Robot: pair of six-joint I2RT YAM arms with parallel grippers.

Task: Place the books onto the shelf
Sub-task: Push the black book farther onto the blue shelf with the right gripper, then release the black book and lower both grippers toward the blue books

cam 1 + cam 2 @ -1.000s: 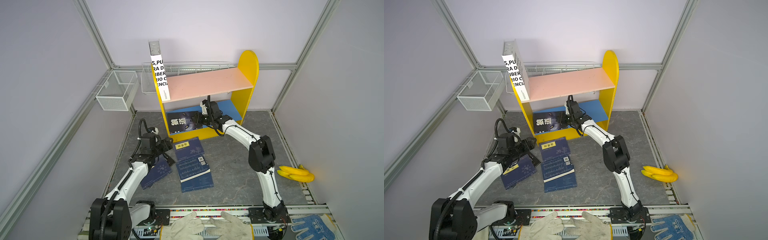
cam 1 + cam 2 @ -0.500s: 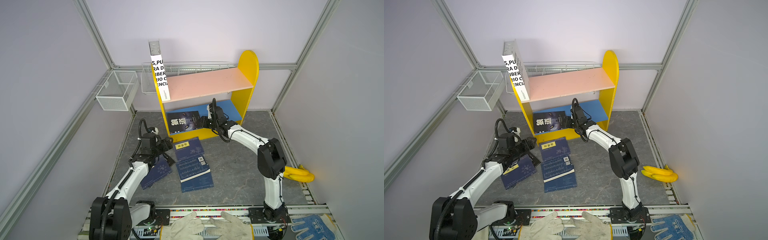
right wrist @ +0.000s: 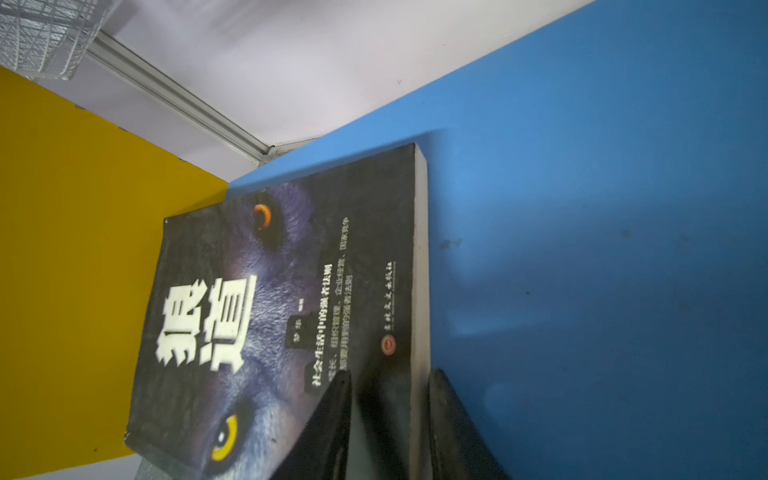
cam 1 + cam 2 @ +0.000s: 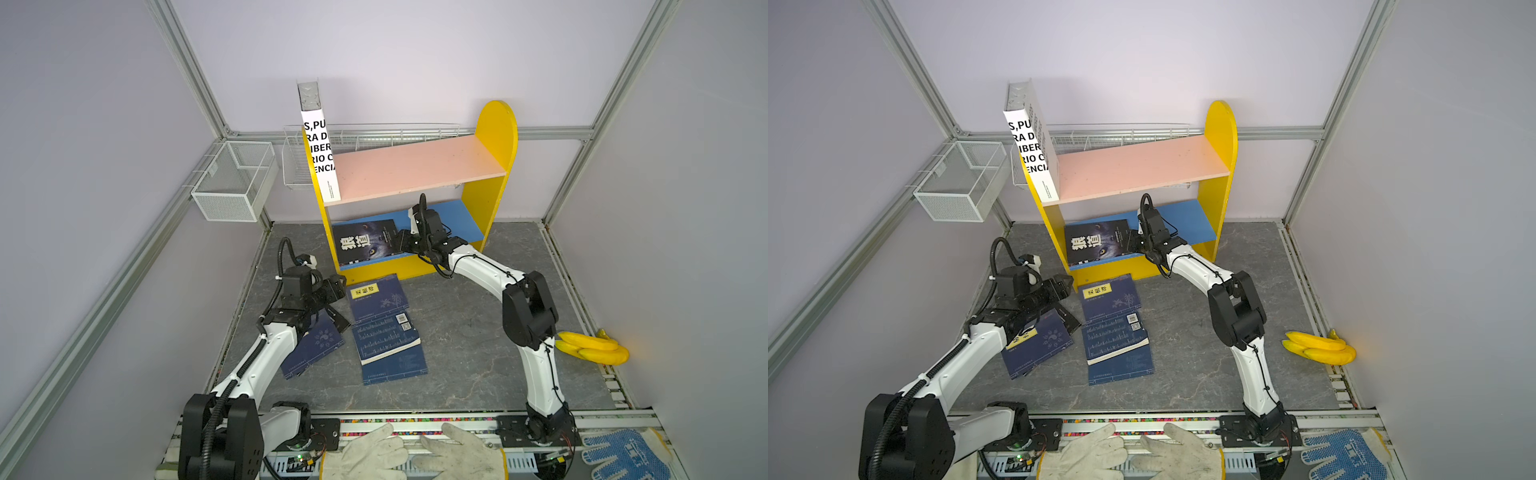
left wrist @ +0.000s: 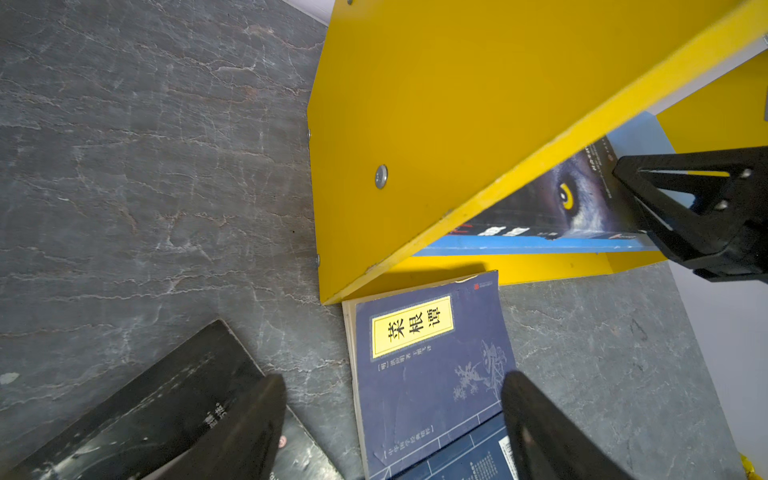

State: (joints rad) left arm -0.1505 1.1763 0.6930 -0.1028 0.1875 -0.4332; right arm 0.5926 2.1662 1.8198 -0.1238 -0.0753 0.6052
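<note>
Right wrist view: right gripper (image 3: 390, 374) at the black wolf-cover book (image 3: 291, 311), which lies on the blue lower board (image 3: 602, 208) of the shelf (image 4: 496, 137). The fingers (image 3: 328, 419) stand narrowly apart, one over the cover and one on the board side of the grey page edge. Whether they already press the book cannot be told. The book's long axis runs away from the fingers sideways along the shelf, and its body extends from them towards the yellow side panel. Any coming pinch would likely turn on this straddled edge.

Left wrist view: left gripper (image 5: 392, 376), fingers spread wide and holding nothing. A navy book with yellow label (image 5: 428, 353) lies just beyond and between them, and a black book (image 5: 166, 399) lies under one finger, both on the bench (image 5: 145, 166). The left arm is the nearer one to these.

In a top view, more navy books (image 4: 388, 345) lie on the bench and the white book with bold lettering (image 4: 320, 158) stands at the end of the pink upper board (image 4: 415, 166).

Compared with one second ago, the right arm's elbow has swung outward and its wrist has drawn back slightly. The wolf-cover book and the left arm have barely shifted.
</note>
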